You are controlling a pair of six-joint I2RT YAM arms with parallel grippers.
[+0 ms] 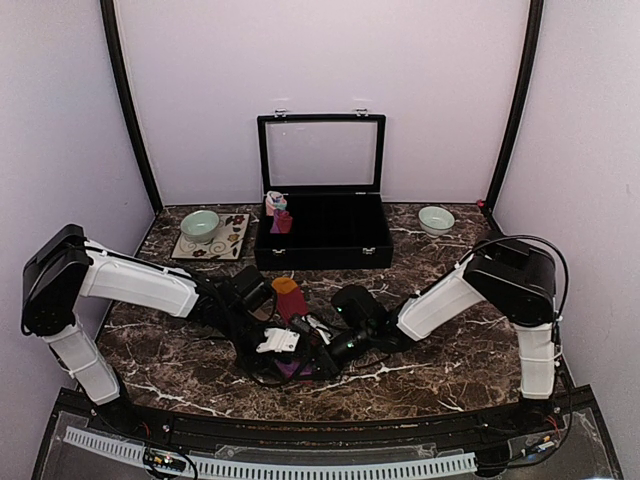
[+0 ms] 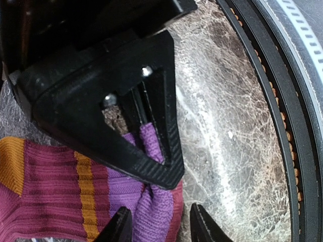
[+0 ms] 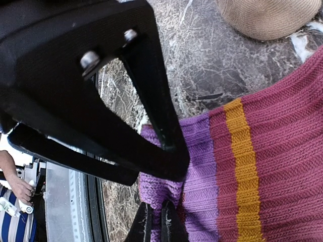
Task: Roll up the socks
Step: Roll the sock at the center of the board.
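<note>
One marble table (image 1: pixel 450 370); one black case (image 1: pixel 320 255), lid up, at the back; one red sock (image 1: pixel 294 308) flat on the table between the arms, long axis front to back, orange toe toward the case, purple cuff toward the near edge. One tan sock (image 3: pixel 267 17), shown only by the right wrist view, lies near it. Left gripper (image 2: pixel 159 224): jaws narrowly apart astride the cuff; right gripper (image 3: pixel 156 222): pinched closed on the cuff's edge.

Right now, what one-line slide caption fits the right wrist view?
Right claw pinches the purple cuff of the maroon ribbed sock with orange stripe; tan knit sock lies beyond on the marble table.
</note>
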